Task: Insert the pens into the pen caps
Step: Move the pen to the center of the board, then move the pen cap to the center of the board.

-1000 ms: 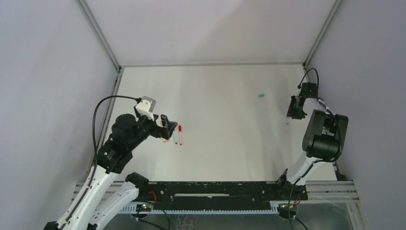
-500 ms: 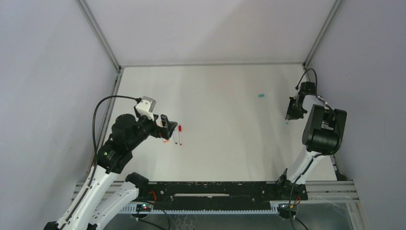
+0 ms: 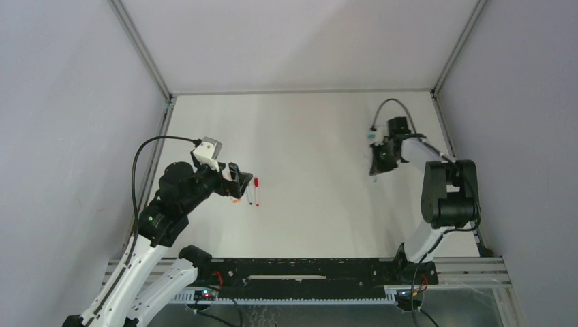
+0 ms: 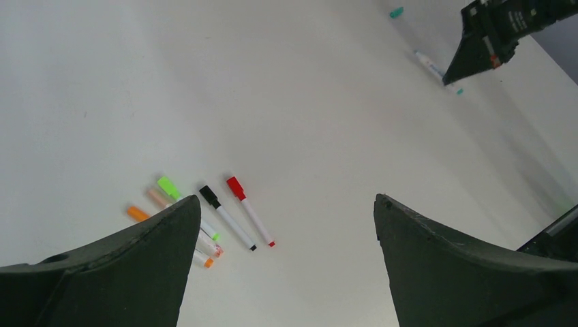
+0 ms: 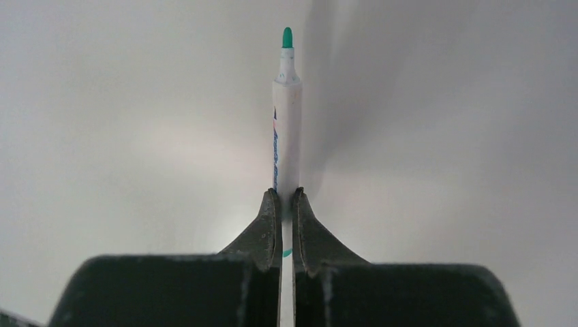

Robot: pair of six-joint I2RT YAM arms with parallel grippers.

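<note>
White table (image 3: pixel 307 225) carries, at the left, the pens (image 4: pixel 228 219): overhead we see only two thin sticks beside our left gripper (image 3: pixel 238 178), while its wrist camera, looking between widely parted fingers, shows orange, green, black and red ones lying close together. Further right a teal cap (image 3: pixel 371 136) lies alone near our right gripper (image 3: pixel 377 165), and that wrist's view shows the fingers clamped on a teal pen (image 5: pixel 287 122), bare tip pointing away from them.
</note>
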